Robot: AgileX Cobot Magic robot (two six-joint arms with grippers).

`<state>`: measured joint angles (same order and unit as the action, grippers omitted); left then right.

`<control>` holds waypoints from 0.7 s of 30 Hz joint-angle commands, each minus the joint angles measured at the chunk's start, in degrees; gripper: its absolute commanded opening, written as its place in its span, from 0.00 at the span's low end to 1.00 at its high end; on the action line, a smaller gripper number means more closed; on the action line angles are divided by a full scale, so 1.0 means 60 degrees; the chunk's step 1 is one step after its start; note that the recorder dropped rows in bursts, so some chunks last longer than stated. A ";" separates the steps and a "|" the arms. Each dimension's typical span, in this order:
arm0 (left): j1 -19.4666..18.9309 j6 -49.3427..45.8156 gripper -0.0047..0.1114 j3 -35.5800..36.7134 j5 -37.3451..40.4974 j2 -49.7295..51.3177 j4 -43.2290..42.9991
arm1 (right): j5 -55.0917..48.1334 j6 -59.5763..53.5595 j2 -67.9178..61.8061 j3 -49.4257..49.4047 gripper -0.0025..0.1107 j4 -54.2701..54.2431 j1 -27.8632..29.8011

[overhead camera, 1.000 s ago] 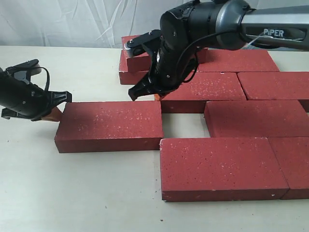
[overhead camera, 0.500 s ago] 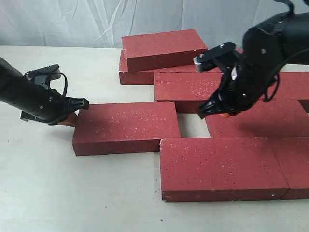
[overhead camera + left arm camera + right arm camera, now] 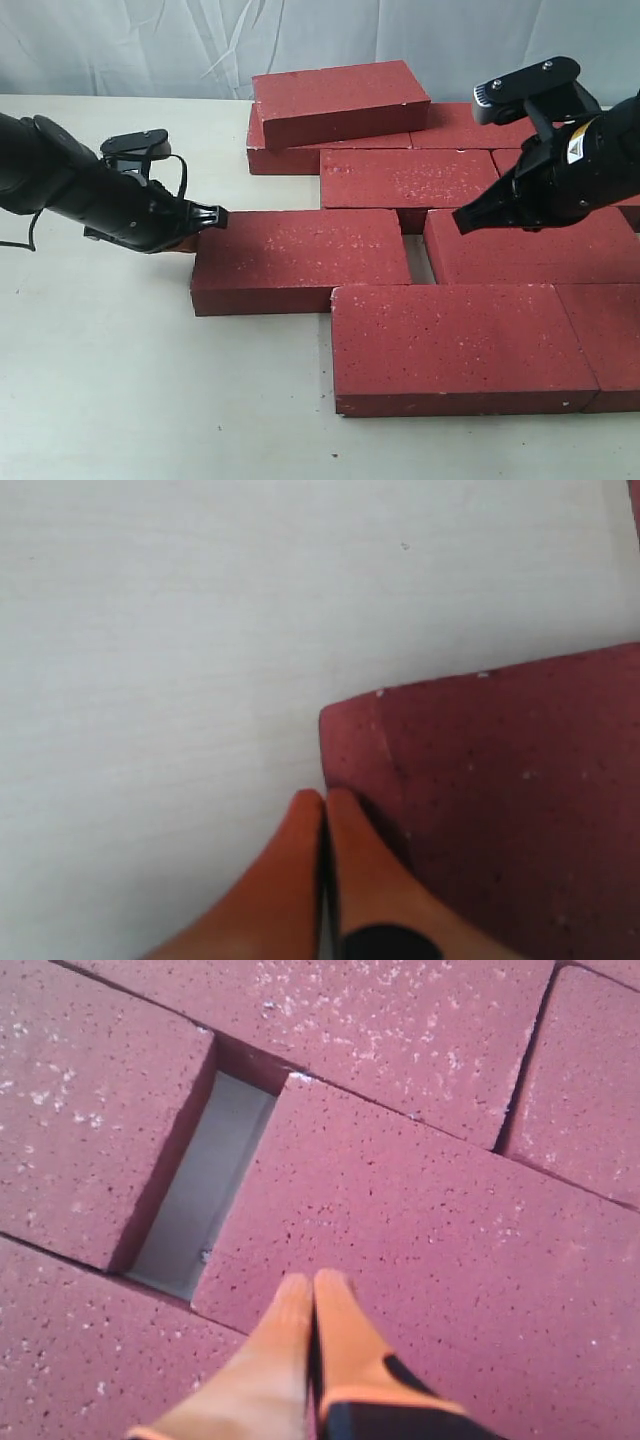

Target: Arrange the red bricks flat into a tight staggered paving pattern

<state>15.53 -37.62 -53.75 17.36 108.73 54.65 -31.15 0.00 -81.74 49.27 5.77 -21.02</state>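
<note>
Left wrist view alone shows my left pincer (image 3: 322, 802) pressed together at a corner of the loose brick (image 3: 500, 800) — right pincer (image 3: 312, 1282) likewise, by the gap (image 3: 200, 1190).

A pale cream table (image 3: 120, 400) fills the foreground, with a creased white fabric backdrop (image 3: 130, 45) hanging behind it.

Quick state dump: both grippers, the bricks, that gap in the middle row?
Loose brick: flat, not yet tight against the right brick.
Gap: open between those two.
Left gripper: shut, tips at the Loose brick's left end.
Right gripper: shut, empty, over the right brick.
Top brick: stacked askew on the back row, not laid.
</note>
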 commanded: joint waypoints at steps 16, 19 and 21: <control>0.0873 -0.0011 0.04 -0.0066 -0.1100 0.0030 0.0390 | 0.0307 -0.0055 0.0066 -0.0040 0.01 -0.0477 0.0065; 0.0983 -0.0011 0.04 -0.0088 -0.1251 0.0080 0.0410 | 0.0307 -0.0055 0.0066 -0.0040 0.01 -0.0477 0.0065; 0.1050 -0.0011 0.04 -0.0177 -0.1207 0.0207 0.0410 | 0.0306 -0.0055 0.0066 -0.0040 0.01 -0.0494 0.0065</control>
<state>20.99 -37.62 -54.15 10.52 109.08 56.63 -30.05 0.00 -81.74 49.27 2.83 -20.92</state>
